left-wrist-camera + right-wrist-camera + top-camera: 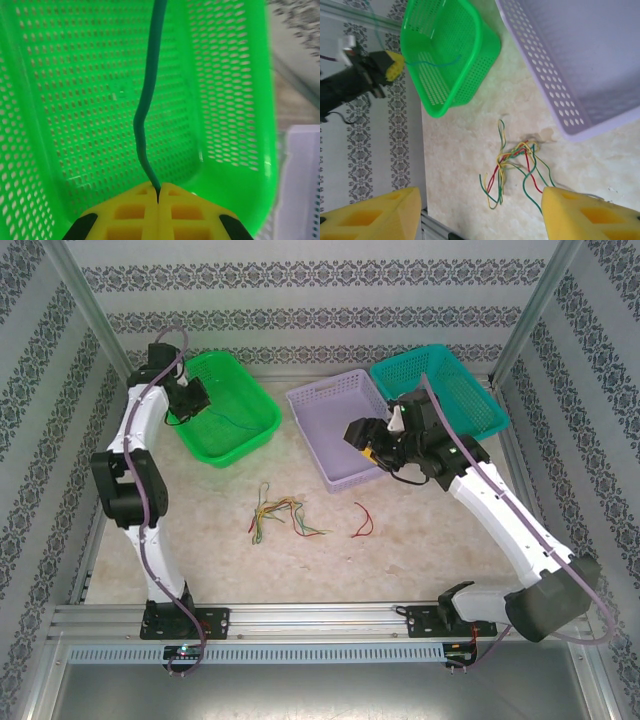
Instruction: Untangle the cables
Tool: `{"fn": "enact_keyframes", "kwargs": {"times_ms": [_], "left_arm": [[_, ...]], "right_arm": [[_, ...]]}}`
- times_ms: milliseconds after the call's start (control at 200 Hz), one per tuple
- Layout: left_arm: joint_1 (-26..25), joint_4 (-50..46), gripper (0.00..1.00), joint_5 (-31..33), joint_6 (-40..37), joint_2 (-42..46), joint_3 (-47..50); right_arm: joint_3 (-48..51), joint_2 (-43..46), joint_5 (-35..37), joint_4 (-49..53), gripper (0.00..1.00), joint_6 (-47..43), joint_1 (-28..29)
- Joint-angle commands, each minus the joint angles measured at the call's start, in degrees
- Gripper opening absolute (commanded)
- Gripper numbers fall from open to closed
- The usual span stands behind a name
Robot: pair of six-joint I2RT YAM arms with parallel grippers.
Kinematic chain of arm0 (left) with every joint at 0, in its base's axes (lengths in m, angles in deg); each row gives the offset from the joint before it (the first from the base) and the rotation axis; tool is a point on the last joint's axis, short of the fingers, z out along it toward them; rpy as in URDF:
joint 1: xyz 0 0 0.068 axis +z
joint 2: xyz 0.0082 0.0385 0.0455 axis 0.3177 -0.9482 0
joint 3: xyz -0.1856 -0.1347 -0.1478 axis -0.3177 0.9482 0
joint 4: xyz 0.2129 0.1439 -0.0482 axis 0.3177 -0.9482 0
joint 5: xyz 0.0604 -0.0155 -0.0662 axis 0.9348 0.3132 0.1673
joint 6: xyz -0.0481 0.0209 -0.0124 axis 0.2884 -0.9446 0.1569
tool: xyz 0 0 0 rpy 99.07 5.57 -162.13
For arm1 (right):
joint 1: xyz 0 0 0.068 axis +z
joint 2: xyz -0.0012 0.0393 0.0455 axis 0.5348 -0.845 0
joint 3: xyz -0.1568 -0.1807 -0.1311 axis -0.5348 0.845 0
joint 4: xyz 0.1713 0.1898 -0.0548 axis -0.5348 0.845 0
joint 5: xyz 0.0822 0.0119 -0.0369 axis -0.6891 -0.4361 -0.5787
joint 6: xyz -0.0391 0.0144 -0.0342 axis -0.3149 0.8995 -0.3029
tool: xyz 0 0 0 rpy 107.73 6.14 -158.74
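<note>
left gripper [158, 197] over green basket [228, 452], clamped on green cable [145, 110]; right gripper [362, 436] apart, by purple basket [325, 383] edge

Green basket [228, 456] is sitting beneath the left pincer [190, 400]; lilac basket [303, 402] is lying under the right pincer [363, 442], teal basket [472, 390] standing just beyond it.

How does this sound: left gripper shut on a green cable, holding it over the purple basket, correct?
The basket is wrong. The left gripper is shut on the green cable, holding it over the green basket, as the left wrist view shows.
</note>
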Motion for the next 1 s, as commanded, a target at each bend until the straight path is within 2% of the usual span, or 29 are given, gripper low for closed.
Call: {"fn": "enact_keyframes", "kwargs": {"times_ms": [0,80,215,250,355,490,650,774,994], "left_arm": [[-0.3,-7.9,0.06,3.3,-3.0,-4.3,-6.8],[-0.6,-12.2,0.36,8.2,-2.0,-5.3,-9.0],[-3.4,-14.6,0.65,15.5,-3.0,-1.2,-8.9],[-4.1,-15.2,0.68,16.8,-2.9,0.1,-8.9],[-4.6,-16.1,0.69,16.2,-0.1,4.4,-7.5],[-5.5,-14.4,0.66,12.3,2.9,11.2,-3.9],[-9.4,-13.0,0.61,8.7,6.1,19.0,0.8],[-16.4,-7.9,0.55,2.1,10.4,26.0,11.6],[-31.4,8.3,0.4,-0.6,21.3,38.4,37.4]], "right_arm": [[-2.1,-1.5,1.9,1.0,0.65,-1.0,0.6],[-2.4,-1.8,1.5,1.8,0.65,-1.8,0.4],[-0.7,-1.3,2.4,4.3,0.65,-4.6,-1.0],[-0.3,-1.0,3.1,5.4,0.65,-5.7,-1.3],[0.4,-0.6,7.5,10.6,0.65,-10.0,-1.4],[2.8,0.4,12.5,15.0,0.6,-13.3,-0.6],[9.1,2.3,16.6,15.9,0.56,-13.9,2.1],[14.6,2.3,19.5,14.5,0.52,-15.2,5.3],[20.3,-3.2,21.4,13.2,0.43,-16.6,8.0]]}}
